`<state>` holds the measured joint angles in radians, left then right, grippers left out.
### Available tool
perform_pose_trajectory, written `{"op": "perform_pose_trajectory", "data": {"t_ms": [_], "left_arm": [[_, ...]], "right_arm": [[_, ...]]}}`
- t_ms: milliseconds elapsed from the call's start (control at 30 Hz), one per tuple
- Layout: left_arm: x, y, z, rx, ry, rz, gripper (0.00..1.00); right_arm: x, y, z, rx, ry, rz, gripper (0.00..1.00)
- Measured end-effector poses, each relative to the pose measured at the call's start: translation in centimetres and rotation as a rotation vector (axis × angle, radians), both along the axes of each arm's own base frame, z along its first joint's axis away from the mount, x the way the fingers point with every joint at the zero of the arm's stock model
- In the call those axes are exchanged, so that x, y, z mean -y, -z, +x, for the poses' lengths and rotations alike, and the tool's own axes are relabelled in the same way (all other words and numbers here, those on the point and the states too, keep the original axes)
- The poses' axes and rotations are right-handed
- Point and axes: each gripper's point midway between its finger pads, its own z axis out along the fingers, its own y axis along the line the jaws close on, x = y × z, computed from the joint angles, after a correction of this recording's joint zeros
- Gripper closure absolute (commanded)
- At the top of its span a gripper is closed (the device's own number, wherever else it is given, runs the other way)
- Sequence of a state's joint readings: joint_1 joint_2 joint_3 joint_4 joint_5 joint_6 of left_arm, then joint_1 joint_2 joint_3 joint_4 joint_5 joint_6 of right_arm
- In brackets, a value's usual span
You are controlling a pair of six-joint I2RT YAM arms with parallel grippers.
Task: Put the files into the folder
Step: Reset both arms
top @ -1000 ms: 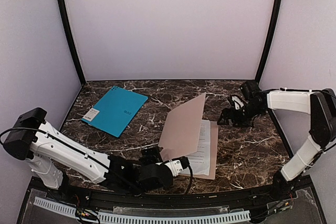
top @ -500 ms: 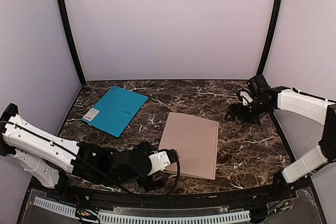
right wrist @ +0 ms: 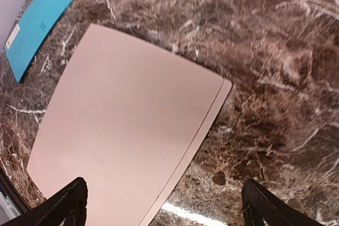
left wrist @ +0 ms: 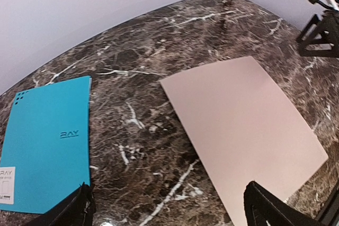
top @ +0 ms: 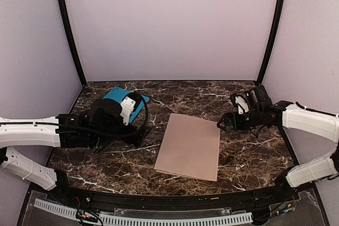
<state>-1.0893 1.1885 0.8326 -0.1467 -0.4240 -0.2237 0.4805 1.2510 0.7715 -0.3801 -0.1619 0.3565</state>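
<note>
My left gripper (left wrist: 168, 211) stands spread wide with nothing between the fingers. Its two dark fingertips (left wrist: 74, 213) sit at the lower corners of the left wrist view, one over the edge of the teal folder and the other over the tan one. My right gripper (right wrist: 161, 205) is just as wide and also holds nothing, and its fingertips (right wrist: 262, 205) frame the near part of the folder from above.

The plain tan, pinkish-brown flat card folder (top: 189, 146) lies closed and flat near the middle of the dark brown marble table with white veins (top: 249, 154), turned slightly off square. In the right wrist view the top cover sits a little short of the bottom one, so a thin strip of the lower cover shows along one long side. The white printed files are not visible in any view, because the shut cover hides whatever is inside.

From above, my right gripper hovers just beside the folder's far right corner, and it does not touch the card. My left gripper hangs to the left of the folder, apart from it, between it and the teal blue folder (left wrist: 47, 141).

That teal blue folder lies flat toward the far left of the table, well apart from the tan one. It carries a small white label (left wrist: 6, 183) at one corner and embossed lettering on its cover. From above, my left arm covers much of it.
</note>
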Motion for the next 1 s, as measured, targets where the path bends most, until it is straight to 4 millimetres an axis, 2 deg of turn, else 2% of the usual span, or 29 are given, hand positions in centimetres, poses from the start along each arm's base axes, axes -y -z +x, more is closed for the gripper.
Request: {"op": "perform_pose_trajectory", "data": {"t_ms": [133, 233, 367, 467, 567, 700, 1000], "left_arm": [[-4.0, -1.8, 3.3, 0.054, -0.149, -0.042, 0.01], [-7.9, -3.5, 5.5, 0.114, -0.275, -0.08, 0.01], [-13.3, -5.0, 7.5, 0.194, -0.437, -0.121, 0.01], [-16.0, -5.3, 8.2, 0.242, -0.517, -0.132, 0.01], [-17.2, -4.6, 8.7, 0.264, -0.551, -0.099, 0.01], [-17.9, -3.8, 9.1, 0.276, -0.57, -0.037, 0.01], [-18.3, -2.9, 8.2, 0.31, -0.539, -0.033, 0.01]], "right_arm": [[0.3, -3.9, 1.3, 0.179, -0.004, 0.011, 0.01], [0.7, -6.5, 2.0, 0.303, -0.009, 0.004, 0.01], [1.4, -9.7, 2.7, 0.457, -0.005, -0.024, 0.01], [2.0, -10.9, 3.4, 0.527, 0.013, -0.057, 0.01], [2.6, -11.5, 4.0, 0.568, 0.037, -0.095, 0.01], [3.1, -12.2, 4.4, 0.628, 0.058, -0.112, 0.01], [3.8, -12.4, 4.0, 0.71, 0.061, -0.129, 0.01]]}}
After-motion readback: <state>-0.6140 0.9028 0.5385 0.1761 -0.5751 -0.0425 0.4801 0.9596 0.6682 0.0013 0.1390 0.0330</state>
